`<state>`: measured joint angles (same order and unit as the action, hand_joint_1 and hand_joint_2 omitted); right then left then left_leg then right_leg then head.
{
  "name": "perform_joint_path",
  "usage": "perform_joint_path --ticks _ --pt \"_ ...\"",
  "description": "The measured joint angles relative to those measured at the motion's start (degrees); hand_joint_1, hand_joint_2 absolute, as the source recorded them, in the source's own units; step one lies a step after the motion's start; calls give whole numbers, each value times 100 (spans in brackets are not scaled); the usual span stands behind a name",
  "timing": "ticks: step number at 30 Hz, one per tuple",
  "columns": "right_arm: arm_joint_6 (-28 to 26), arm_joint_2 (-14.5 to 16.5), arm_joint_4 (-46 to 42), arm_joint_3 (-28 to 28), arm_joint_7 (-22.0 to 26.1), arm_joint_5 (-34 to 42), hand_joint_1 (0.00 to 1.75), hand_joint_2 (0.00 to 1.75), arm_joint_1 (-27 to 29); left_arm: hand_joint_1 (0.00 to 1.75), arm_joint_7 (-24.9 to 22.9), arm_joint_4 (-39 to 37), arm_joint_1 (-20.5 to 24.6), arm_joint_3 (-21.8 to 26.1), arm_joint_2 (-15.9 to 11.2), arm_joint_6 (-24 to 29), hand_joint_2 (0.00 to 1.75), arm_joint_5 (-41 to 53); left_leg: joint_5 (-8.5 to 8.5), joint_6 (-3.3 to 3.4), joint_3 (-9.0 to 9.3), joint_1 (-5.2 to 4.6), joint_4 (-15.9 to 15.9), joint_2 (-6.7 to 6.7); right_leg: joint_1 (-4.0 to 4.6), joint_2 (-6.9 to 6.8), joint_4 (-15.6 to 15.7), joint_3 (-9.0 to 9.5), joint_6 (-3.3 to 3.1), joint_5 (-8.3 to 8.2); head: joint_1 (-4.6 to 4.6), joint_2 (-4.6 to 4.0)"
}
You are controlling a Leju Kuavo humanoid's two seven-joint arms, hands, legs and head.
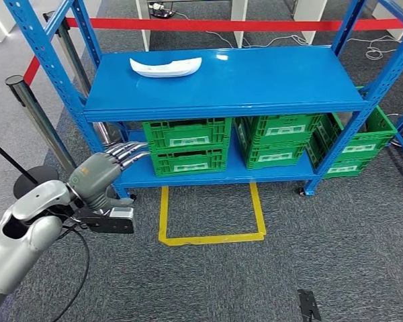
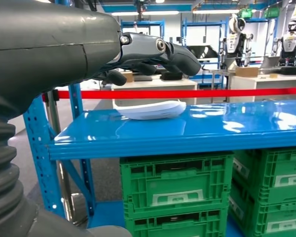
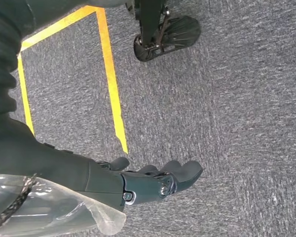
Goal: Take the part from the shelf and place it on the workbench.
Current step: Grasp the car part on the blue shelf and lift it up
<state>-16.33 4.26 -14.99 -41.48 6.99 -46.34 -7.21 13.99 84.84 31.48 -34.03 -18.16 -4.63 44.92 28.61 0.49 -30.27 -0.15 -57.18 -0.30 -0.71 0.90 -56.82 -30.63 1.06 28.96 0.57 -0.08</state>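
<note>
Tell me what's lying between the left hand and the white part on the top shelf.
Nothing: in the head view, bare blue top shelf separates the left hand from the white part.

Silver left arm (image 1: 22,231), grey left hand (image 1: 101,176), ribbed cover, black cable

So there's a blue metal shelf (image 1: 271,84) standing on grey carpet floor (image 1: 215,282). A long white curved part (image 1: 165,66) lies flat on the top level, toward its left end. Green plastic crates (image 1: 189,144) sit stacked on the lower level, and a yellow tape outline (image 1: 212,236) is marked on the floor right in front.
</note>
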Motion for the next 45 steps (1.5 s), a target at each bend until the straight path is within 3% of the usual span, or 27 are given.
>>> perform_joint_path --ticks 39,43,45 --pt "0 16 0 45 -7 -8 0 175 0 0 -22 -56 78 -140 40 2 175 0 0 1 0 0 0 0 0 0 0 1 0 0 0 -1" --pt "25 19 0 45 19 -2 0 175 0 0 -22 -58 77 -140 41 12 0 -1 -1 1 -1 0 0 0 0 0 0 1 0 0 0 0" --pt "241 27 0 46 353 68 0 175 -1 0 -22 -57 62 -129 40 102 0 -22 -1 1 -4 0 0 0 0 0 -2 2 0 0 2 0"
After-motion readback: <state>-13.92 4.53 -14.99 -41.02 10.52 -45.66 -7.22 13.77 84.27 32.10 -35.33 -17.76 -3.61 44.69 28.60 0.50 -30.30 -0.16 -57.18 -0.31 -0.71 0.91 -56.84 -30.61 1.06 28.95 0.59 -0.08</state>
